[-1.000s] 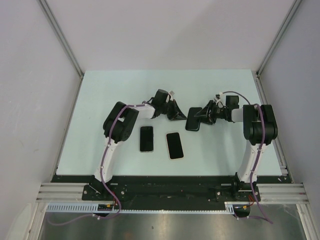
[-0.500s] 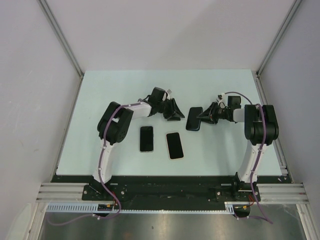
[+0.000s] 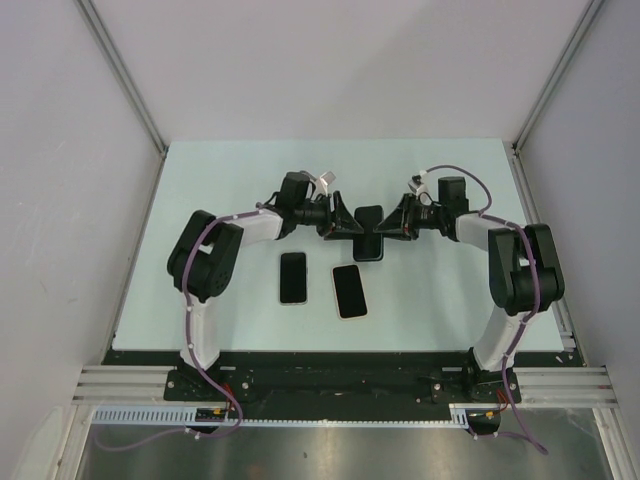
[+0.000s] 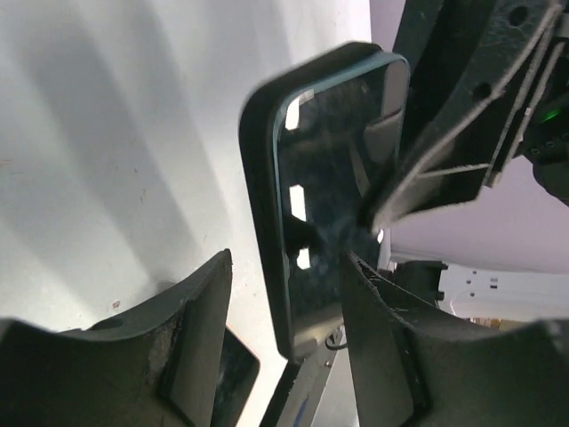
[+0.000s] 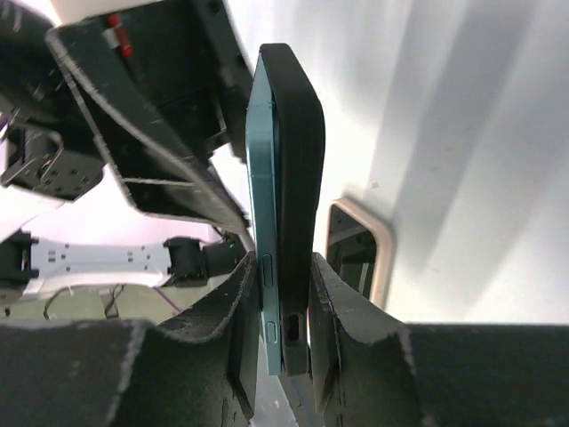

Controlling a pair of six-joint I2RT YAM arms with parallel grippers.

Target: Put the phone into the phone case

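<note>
The phone (image 5: 262, 178), teal along its edge, lies against the black phone case (image 5: 298, 160). Edge-on, the two look pressed together, though not clearly flush all round (I can't tell whether every corner has clicked home). The pair is held roughly flat above the tabletop (image 3: 220, 180), just beyond the pale-rimmed phone (image 3: 349, 290) lying flat there, on its side away from the arm bases.

The right fingers (image 5: 342, 302) are clenched on phone and case together at the middle of one long side. The left fingers (image 4: 200, 329) stand released, one on either side of the long edge nearer them, gripping nothing.

To my eye the seating step is in hand. The next move calls for the left fingers to squeeze screen against case back at the free long side while the right ones let go.

The left arm (image 3: 205, 260) and right arm (image 3: 520, 265) both reach forward and bend inward, wrists facing each other above that spot. A dark phone (image 3: 293, 277) lies just left of the pale-rimmed one.
</note>
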